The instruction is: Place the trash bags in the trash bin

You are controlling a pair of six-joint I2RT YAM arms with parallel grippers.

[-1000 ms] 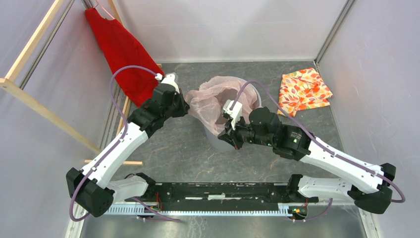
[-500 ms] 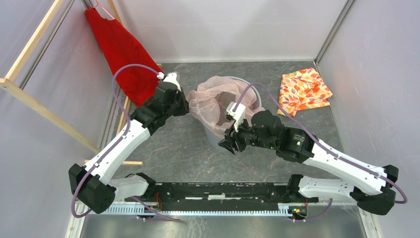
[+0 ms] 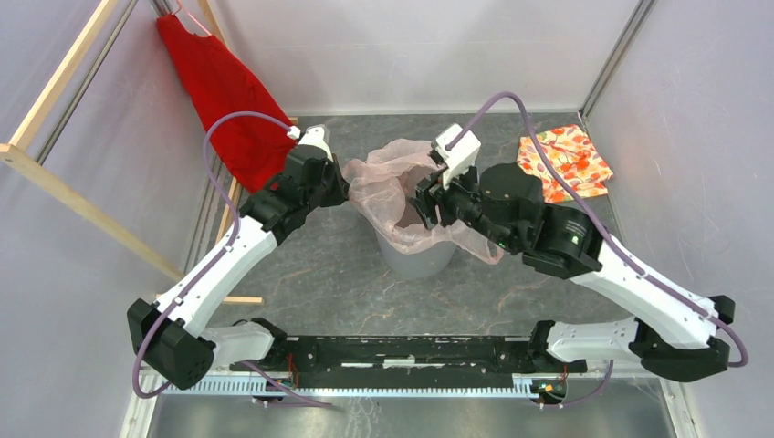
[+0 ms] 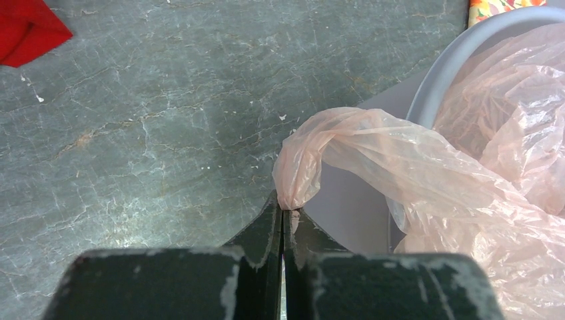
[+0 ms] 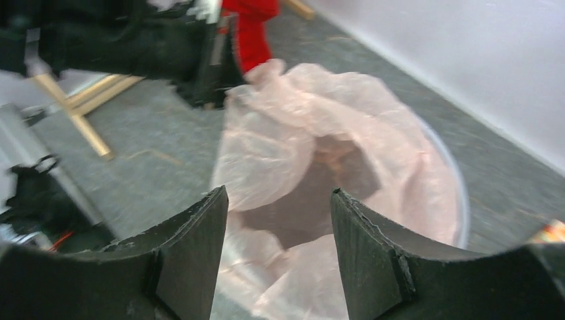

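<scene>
The pale pink trash bag lies crumpled over the mouth of the round grey trash bin, with a flap hanging over the bin's near right side. My left gripper stands just left of the bin, shut on a twisted corner of the bag; its tips pinch the plastic beside the bin's rim. My right gripper hovers above the bin's opening, open with nothing between its fingers. Below it are the bag and the bin's rim.
A red garment hangs at the back left beside a wooden frame. An orange floral folded cloth lies at the back right, behind the right arm. Walls enclose the grey table on three sides.
My right gripper has opened, let go of the bag's near edge, and moved up and back over the bin. The left gripper has stayed shut on the bag's corner.
</scene>
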